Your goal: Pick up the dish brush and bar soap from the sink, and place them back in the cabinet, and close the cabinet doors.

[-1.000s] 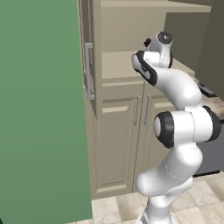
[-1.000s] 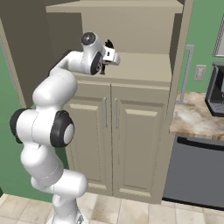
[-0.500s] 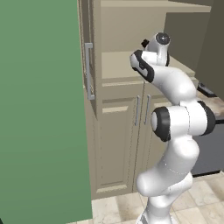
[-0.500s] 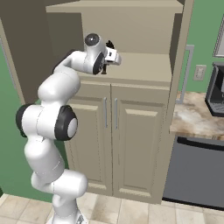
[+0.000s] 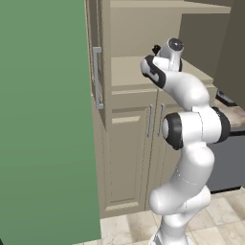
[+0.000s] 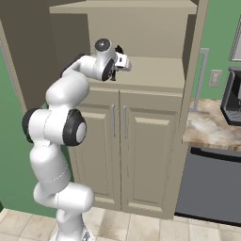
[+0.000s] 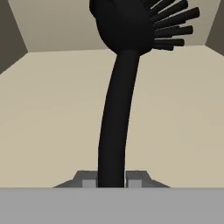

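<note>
A black dish brush (image 7: 118, 109) is clamped by its handle in the closed gripper (image 7: 112, 178), bristles at 12 o'clock, held over the open cabinet (image 6: 155, 75) shelf.

The dish brush (image 7: 120, 87) stands between the tool's (image 7: 112, 179) fingertips, head forward, over the shelf (image 6: 155, 75) inside the cabinet (image 6: 141, 9), above two lower doors (image 6: 120, 150).

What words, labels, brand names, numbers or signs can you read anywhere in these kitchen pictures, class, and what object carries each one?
None: no readable text on the cabinet, its doors, the dish brush, or the dark appliance on the counter.
</note>
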{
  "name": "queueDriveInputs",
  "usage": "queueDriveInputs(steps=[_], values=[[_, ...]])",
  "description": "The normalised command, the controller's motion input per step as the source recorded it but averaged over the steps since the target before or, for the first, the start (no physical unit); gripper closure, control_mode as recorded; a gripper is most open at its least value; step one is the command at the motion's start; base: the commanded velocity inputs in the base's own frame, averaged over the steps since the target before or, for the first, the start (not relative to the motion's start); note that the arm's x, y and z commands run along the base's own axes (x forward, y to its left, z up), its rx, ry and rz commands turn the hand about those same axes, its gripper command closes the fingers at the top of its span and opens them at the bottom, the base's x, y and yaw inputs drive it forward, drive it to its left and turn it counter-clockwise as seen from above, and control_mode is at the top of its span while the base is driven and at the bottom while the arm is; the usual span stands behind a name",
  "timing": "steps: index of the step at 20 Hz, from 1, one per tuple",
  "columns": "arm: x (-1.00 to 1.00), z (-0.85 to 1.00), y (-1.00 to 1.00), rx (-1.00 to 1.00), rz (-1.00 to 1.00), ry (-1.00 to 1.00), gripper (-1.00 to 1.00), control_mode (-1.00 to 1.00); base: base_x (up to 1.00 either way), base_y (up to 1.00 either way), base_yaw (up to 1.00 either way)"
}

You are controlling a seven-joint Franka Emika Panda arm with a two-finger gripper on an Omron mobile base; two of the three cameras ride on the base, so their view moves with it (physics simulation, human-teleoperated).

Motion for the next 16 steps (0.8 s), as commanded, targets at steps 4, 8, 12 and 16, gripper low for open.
queueDriveInputs(steps=[4,8,12,16], values=[[0.29,-0.1,0.0,0.0,0.02,0.0,1.0,-1.0,0.0,0.0,0.0],[0.3,-0.08,0.0,0.0,0.01,0.01,1.0,-1.0,0.0,0.0,0.0],[0.25,-0.06,0.0,0.0,0.01,0.03,1.0,-1.0,0.0,0.0,0.0],[0.23,-0.07,0.0,0.0,0.01,0.04,1.0,-1.0,0.0,0.0,0.0]])
